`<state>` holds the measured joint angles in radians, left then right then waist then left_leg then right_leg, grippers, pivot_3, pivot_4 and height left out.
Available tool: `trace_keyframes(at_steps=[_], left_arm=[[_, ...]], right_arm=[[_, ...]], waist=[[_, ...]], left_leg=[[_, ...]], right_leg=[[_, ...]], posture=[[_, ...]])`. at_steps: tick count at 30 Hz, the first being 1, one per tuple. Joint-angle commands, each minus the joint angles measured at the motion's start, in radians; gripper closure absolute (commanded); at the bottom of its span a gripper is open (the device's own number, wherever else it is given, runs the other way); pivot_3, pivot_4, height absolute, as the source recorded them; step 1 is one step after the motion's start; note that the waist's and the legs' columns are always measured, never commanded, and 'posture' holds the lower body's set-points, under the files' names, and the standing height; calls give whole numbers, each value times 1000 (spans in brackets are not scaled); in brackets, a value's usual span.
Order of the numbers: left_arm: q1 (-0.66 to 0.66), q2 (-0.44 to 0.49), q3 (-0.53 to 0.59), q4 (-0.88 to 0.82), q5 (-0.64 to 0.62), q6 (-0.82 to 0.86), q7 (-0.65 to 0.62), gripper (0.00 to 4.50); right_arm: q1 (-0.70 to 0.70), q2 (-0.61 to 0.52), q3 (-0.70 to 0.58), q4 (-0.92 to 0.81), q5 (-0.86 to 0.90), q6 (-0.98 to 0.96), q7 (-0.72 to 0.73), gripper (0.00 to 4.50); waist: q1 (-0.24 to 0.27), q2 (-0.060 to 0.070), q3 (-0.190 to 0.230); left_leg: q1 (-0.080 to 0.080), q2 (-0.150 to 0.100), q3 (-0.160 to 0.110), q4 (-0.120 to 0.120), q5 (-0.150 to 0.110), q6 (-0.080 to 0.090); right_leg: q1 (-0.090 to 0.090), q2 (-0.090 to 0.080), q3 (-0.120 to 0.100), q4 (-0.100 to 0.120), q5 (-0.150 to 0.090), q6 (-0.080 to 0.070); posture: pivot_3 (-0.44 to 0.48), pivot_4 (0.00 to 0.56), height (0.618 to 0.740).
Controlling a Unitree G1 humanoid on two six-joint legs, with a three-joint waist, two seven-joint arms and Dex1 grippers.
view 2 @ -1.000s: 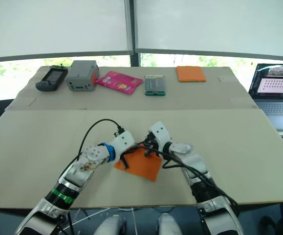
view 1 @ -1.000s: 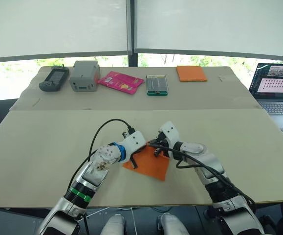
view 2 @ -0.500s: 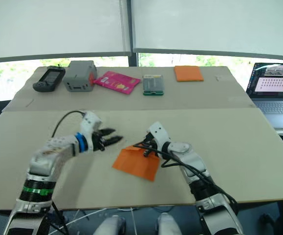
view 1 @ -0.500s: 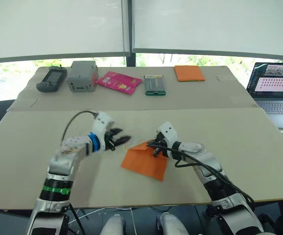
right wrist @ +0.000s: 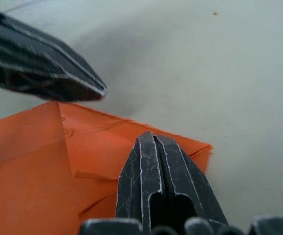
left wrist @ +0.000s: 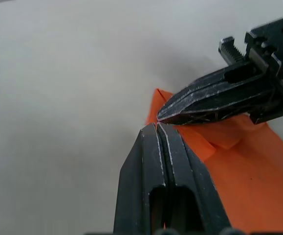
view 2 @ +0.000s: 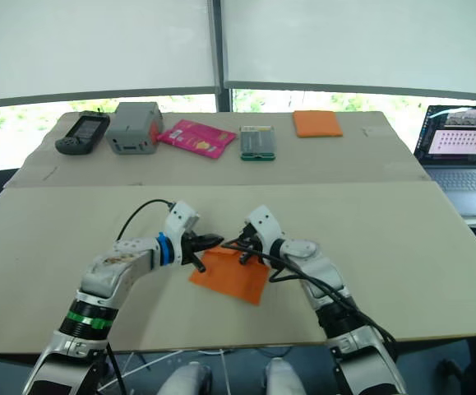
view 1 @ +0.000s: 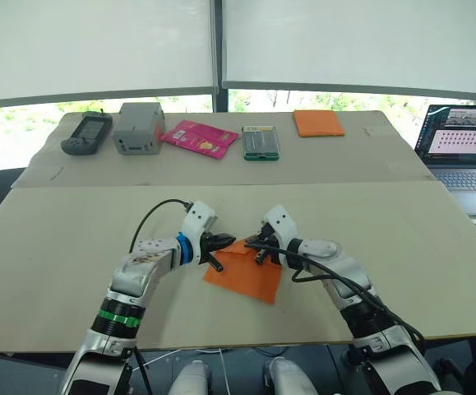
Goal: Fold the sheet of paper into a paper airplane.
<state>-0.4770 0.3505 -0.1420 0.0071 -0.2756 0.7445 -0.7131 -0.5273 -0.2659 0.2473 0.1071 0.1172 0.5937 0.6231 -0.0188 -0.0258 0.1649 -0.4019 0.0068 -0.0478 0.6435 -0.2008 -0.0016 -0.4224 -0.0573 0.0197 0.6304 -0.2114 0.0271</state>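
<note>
The sheet of paper (view 1: 247, 280) lies flat on the near table, a bright-orange near-square with a folded-over flap (right wrist: 107, 147) at its far corner. My left gripper (view 1: 228, 242) is shut, and its tips (left wrist: 156, 128) hover just above the paper's far-left edge. From the other side, my right gripper (view 1: 254, 245) is also shut, and its tips (right wrist: 148, 137) press down on the folded corner. The two grippers' tips nearly meet over that corner. Nothing is held between either pair of fingers.
On the far table, from left to right, sit a black handheld device (view 1: 90, 133), a grey box (view 1: 141, 127), a pink packet (view 1: 202, 137), a green-edged case (view 1: 263, 142) and an orange pad (view 1: 320, 123). An open laptop (view 1: 459, 152) stands at the right edge.
Half a second ago my left gripper was out to the left of the paper with its fingers open; it has come back to the paper's corner and shut. The right gripper stayed.
</note>
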Motion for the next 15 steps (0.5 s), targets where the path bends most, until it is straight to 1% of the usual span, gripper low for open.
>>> trace_keyframes(at_steps=[1, 7, 15], left_arm=[[3, 6, -23, -3, 17, -4, 9, 4461], [22, 9, -59, 7, 29, -9, 5, 4461], [20, -4, -55, 13, 27, -15, 11, 4461]], right_arm=[[12, 1, -13, -14, -5, -5, -17, 4500], [-21, 32, -9, -2, -7, -34, -38, 4500], [-23, 56, 45, 41, -43, -51, -20, 4500]], waist=[[0, 0, 0], [0, 0, 0], [1, 0, 0]], left_leg=[[0, 0, 0, 0, 0, 0], [0, 0, 0, 0, 0, 0], [0, 0, 0, 0, 0, 0]], right_leg=[[0, 0, 0, 0, 0, 0], [0, 0, 0, 0, 0, 0], [0, 0, 0, 0, 0, 0]], posture=[[0, 150, 740], [0, 150, 740], [0, 150, 740]])
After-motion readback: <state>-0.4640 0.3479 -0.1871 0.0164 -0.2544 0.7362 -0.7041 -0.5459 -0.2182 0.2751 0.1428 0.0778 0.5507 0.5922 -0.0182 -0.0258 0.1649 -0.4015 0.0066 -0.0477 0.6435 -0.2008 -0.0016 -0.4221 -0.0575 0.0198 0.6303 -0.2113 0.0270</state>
